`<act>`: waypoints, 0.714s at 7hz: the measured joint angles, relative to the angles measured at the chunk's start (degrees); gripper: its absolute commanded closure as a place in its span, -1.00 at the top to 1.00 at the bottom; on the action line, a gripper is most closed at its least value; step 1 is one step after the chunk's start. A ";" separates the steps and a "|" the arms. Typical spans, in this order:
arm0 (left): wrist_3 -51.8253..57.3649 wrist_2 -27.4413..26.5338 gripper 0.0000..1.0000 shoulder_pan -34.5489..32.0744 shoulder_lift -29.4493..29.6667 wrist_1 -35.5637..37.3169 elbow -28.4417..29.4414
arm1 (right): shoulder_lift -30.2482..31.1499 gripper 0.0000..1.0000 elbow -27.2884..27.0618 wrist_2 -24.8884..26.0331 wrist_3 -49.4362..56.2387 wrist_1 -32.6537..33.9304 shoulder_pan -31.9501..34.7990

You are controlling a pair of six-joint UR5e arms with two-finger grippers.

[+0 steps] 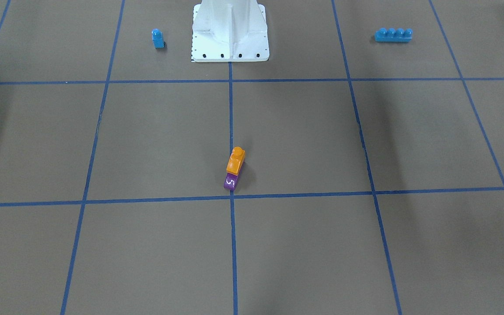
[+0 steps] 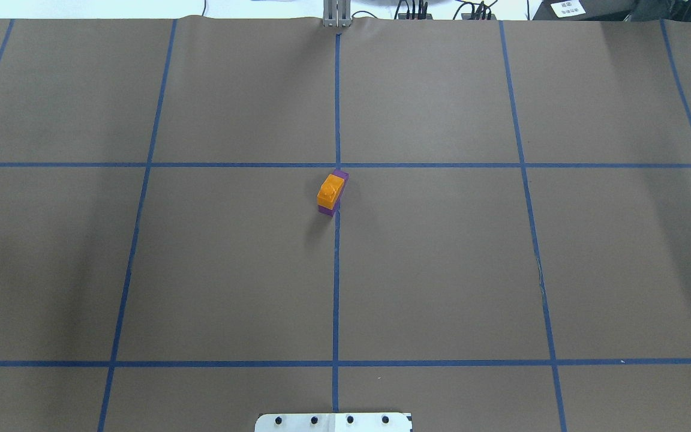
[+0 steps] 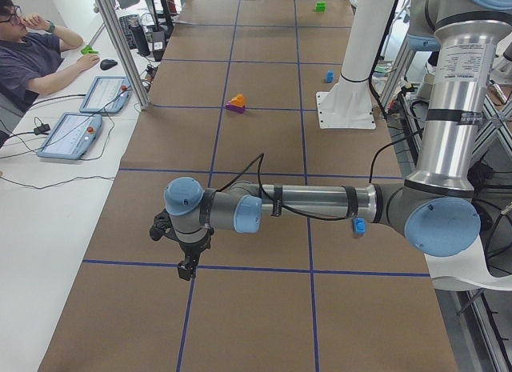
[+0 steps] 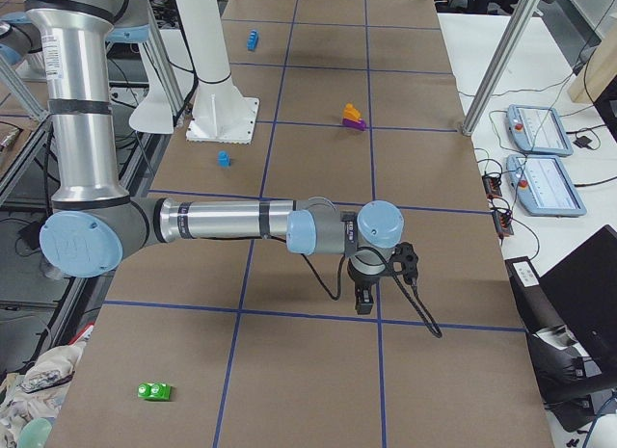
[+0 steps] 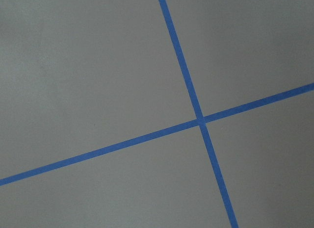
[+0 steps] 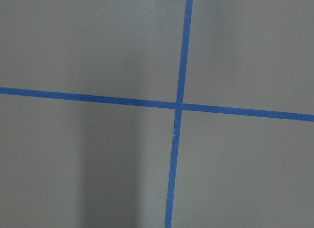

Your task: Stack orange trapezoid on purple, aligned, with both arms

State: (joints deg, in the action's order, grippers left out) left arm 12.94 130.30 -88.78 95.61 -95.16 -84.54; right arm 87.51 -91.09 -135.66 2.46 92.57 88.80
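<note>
The orange trapezoid (image 1: 236, 161) sits on top of the purple brick (image 1: 230, 181) at the middle of the table, near a blue tape crossing. The stack also shows in the overhead view, orange (image 2: 330, 189) over purple (image 2: 341, 177). My left gripper (image 3: 188, 268) hangs over the table far from the stack, at my left end. My right gripper (image 4: 364, 302) hangs over the table at my right end, also far from the stack. Both show only in the side views, so I cannot tell whether they are open or shut. Both wrist views show only brown paper and blue tape.
A small blue one-stud brick (image 1: 158, 38) and a long blue four-stud brick (image 1: 393, 34) lie either side of the white robot base (image 1: 230, 33). A green brick (image 4: 153, 391) lies near the table's right end. An operator (image 3: 32, 52) sits beside the table with tablets.
</note>
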 measured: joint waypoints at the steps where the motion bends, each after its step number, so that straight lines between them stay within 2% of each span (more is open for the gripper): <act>1: -0.09 0.08 1.00 -0.04 -0.10 0.48 -0.43 | 0.07 0.99 0.00 0.01 -0.20 -0.02 -0.01; 5: -0.90 0.23 1.00 -0.07 -0.16 2.13 -0.87 | 0.14 0.99 -0.03 -0.13 -0.57 0.05 -0.03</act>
State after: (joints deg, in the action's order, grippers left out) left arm 12.04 130.54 -88.85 95.45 -93.03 -85.41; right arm 87.65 -91.11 -135.79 1.88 92.62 88.77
